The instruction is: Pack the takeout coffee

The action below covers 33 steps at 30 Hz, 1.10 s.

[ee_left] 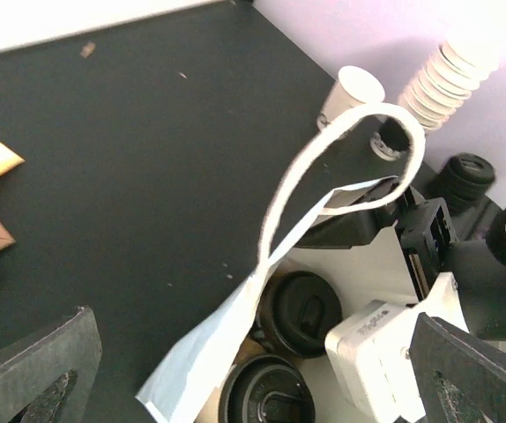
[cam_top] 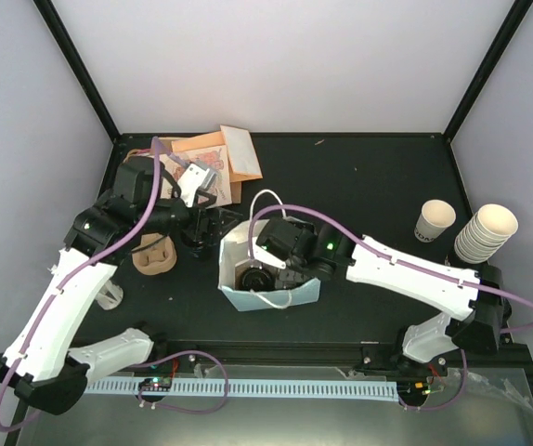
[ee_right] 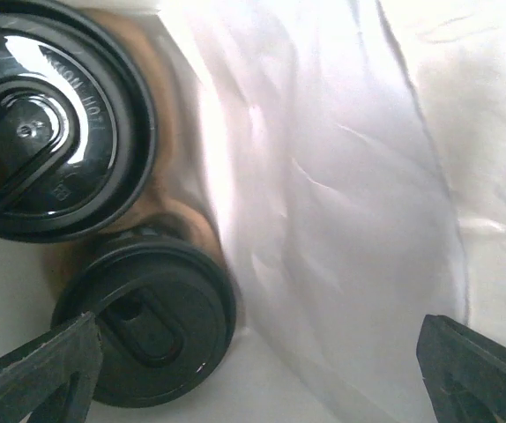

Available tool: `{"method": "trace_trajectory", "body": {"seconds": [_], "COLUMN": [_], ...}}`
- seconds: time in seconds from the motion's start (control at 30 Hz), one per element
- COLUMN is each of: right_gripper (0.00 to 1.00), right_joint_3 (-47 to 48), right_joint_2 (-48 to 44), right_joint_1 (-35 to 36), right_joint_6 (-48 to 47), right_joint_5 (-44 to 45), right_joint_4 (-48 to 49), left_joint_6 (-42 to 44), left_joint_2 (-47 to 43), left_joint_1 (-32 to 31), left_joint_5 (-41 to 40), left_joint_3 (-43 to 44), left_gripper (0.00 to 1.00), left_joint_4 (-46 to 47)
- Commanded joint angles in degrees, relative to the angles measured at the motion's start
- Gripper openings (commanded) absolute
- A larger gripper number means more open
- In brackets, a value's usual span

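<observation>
Right gripper (ee_right: pixel 253 374) gapes wide and empty inside the white bag (ee_right: pixel 341 176) over two lidded coffees (ee_right: pixel 147 317); left gripper (ee_left: pixel 253 379) likewise, above the black table (ee_left: pixel 147 159).

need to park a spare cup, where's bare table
Bare table between the white bag and the single cup, back to the rear wall. Crowded at left: pulp carrier, brown paper packets, left arm.

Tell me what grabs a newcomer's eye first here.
The white paper bag at centre, with the right arm's fingers spread open inside it. Two black-lidded coffees sit at its bottom; a stack of cream cups stands far right.
</observation>
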Motion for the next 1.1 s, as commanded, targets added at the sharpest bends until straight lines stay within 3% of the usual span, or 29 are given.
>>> {"method": "trace_trajectory", "body": {"seconds": [0.0,0.77,1.07], "right_gripper": [1.0,1.0,0.99], "right_joint_3": [3.6,10.9,10.55], "right_joint_2": [2.06,-4.5,-8.04], "right_joint_1": [-2.1,-2.27,-2.23], "right_joint_6": [0.83,6.77,8.18], "right_joint_5": [1.49,0.27,0.71], "right_joint_4": [1.03,3.6,10.39], "left_joint_6": [-1.38,-6.83,-8.35], "left_joint_2": [-3.33,-6.7,-9.01], "left_joint_1": [0.27,0.26,0.24], "left_joint_5": [-6.7,-7.01,-8.46], "left_joint_3": [-0.01,-9.46,-11.35], "left_gripper": [0.99,0.99,0.99], "left_joint_4": [3.47,7.49,7.97]}}
